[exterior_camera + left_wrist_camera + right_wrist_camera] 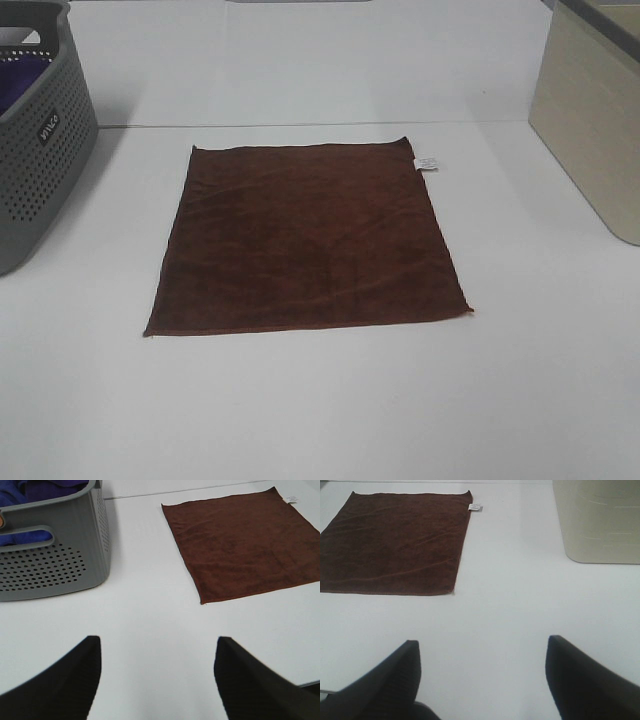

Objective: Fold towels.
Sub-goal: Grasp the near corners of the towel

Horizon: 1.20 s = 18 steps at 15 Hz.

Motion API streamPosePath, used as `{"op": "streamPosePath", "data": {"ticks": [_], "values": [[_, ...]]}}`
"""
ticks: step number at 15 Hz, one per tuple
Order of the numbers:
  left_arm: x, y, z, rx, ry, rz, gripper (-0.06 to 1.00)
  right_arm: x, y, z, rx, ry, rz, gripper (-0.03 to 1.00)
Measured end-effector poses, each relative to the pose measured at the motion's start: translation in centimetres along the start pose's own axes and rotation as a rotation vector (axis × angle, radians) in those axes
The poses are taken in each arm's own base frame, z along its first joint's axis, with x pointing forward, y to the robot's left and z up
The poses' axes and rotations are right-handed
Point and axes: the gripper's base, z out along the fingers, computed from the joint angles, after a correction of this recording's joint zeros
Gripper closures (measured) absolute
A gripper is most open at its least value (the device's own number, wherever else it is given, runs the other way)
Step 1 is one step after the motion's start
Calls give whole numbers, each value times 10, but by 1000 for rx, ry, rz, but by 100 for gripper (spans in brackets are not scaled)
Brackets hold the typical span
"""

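The towel (pixel 305 238) lies spread flat mid-table (pixel 320 420), one layer, not yet folded, its tag (pixel 427 161) at the far right corner. It is close to square, so I read no real long axis. The near hem runs across in front of me, which is the edge I judge a first fold would lift.

Neither arm shows in the high view. Both wrist cameras see the towel out ahead, well apart from the fingers. The left gripper (pixel 157 642) faces the near left corner, with the basket (pixel 75 555) off to its other side. The right gripper (pixel 482 641) faces the near right corner, the beige bin (pixel 600 525) beyond. Neither looks clearly nearer.

Both grippers stand wide apart, holding nothing and touching nothing.
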Motion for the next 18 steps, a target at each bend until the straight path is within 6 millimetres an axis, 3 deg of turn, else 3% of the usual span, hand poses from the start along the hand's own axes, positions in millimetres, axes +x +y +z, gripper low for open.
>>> {"op": "streamPosePath", "data": {"ticks": [18], "values": [[-1,1,-1,-7,-9,3,32,0,0,0,-1,0,0,30]]}}
